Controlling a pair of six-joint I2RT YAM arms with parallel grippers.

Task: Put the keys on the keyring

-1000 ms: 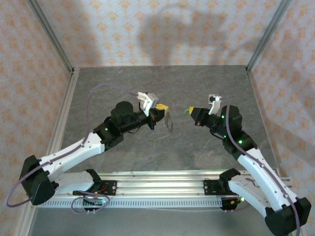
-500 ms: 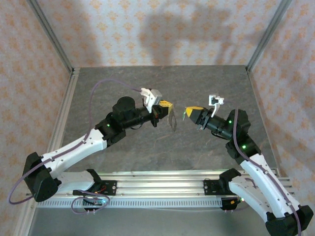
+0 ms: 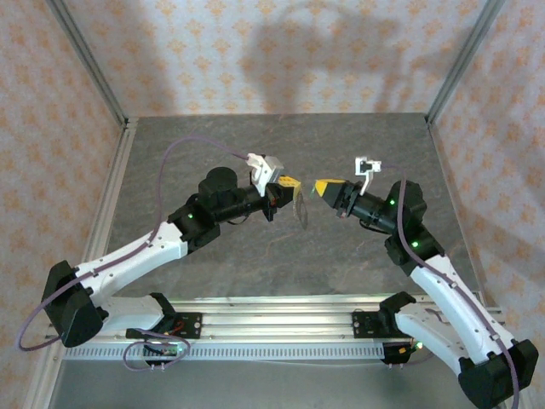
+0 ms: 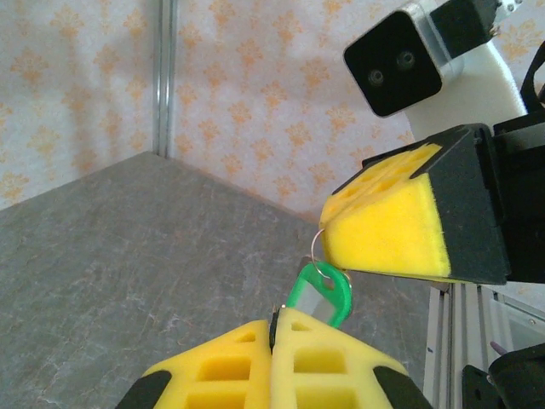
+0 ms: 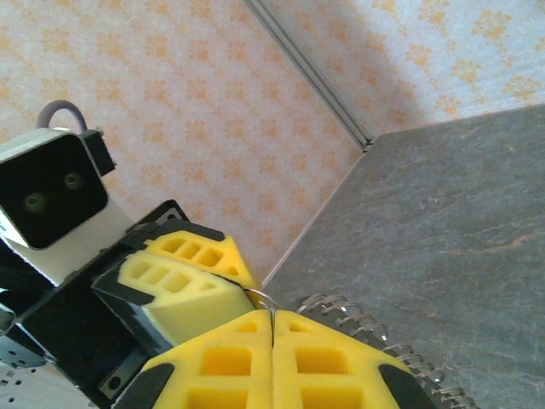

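My left gripper (image 3: 289, 181) and right gripper (image 3: 319, 186) face each other tip to tip above the middle of the grey table (image 3: 255, 141). The left gripper (image 4: 274, 328) is shut on a dark end of the keyring (image 3: 298, 209), a silvery coiled wire loop hanging below it. That coiled loop (image 5: 375, 332) curves just behind my right gripper (image 5: 272, 313). The right gripper is shut on a thin wire loop (image 4: 317, 247) from which the green-headed key (image 4: 324, 294) hangs, right behind the left fingertips. The left fingers (image 5: 179, 285) are a few centimetres from the right ones.
An aluminium rail (image 3: 272, 328) with both arm bases runs along the near edge. Patterned walls (image 3: 255, 51) with metal corner posts (image 3: 89, 64) close in the back and sides of the table.
The right gripper has swung left and up toward the left gripper, which has edged right. The gap between the tips has narrowed to a few centimetres. Both stay shut.
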